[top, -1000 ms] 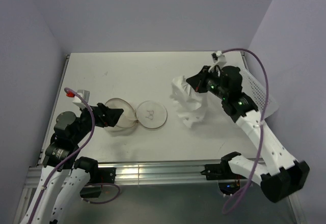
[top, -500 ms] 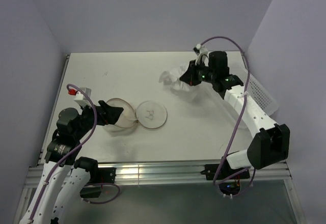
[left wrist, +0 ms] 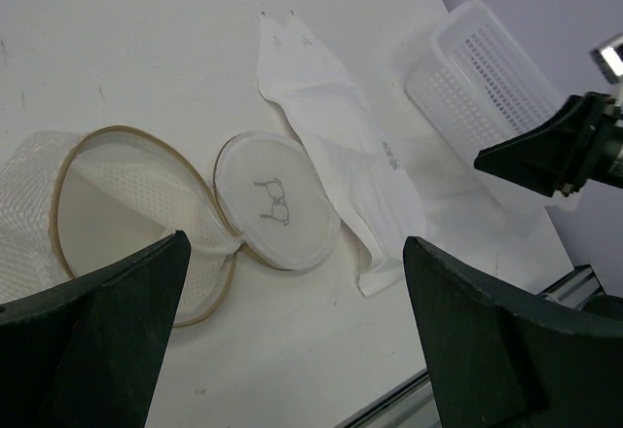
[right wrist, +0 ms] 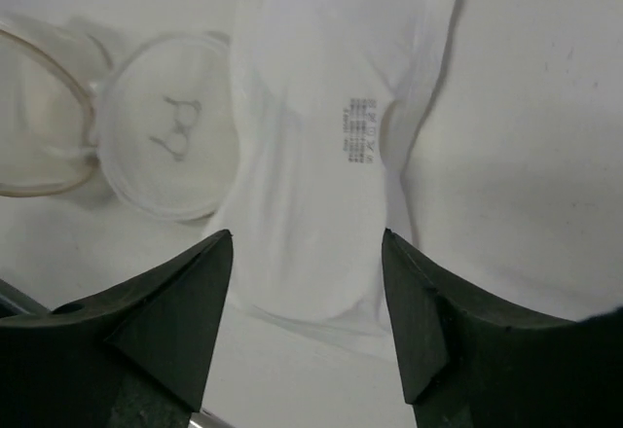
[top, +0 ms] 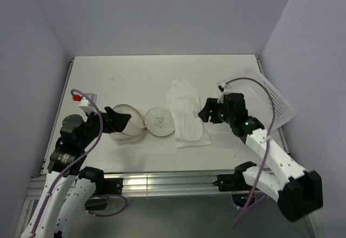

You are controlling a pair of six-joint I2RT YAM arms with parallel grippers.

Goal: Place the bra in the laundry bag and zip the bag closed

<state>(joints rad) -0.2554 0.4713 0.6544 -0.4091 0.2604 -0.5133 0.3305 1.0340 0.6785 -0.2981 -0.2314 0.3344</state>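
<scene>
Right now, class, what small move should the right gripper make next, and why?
Probably lower the right gripper and close on the bra's near end. The bra lies flat beside the lid, outside the laundry bag, whose mouth lies open. The right jaws are open and hold nothing.

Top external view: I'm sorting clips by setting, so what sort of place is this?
Probably a lab test cell: bare white table, plain purple walls, two robot arms on an aluminium rail.

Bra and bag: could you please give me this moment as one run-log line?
bra: flat beside lid | bag: open, empty | left gripper: open, at bag | right gripper: open, over bra
</scene>
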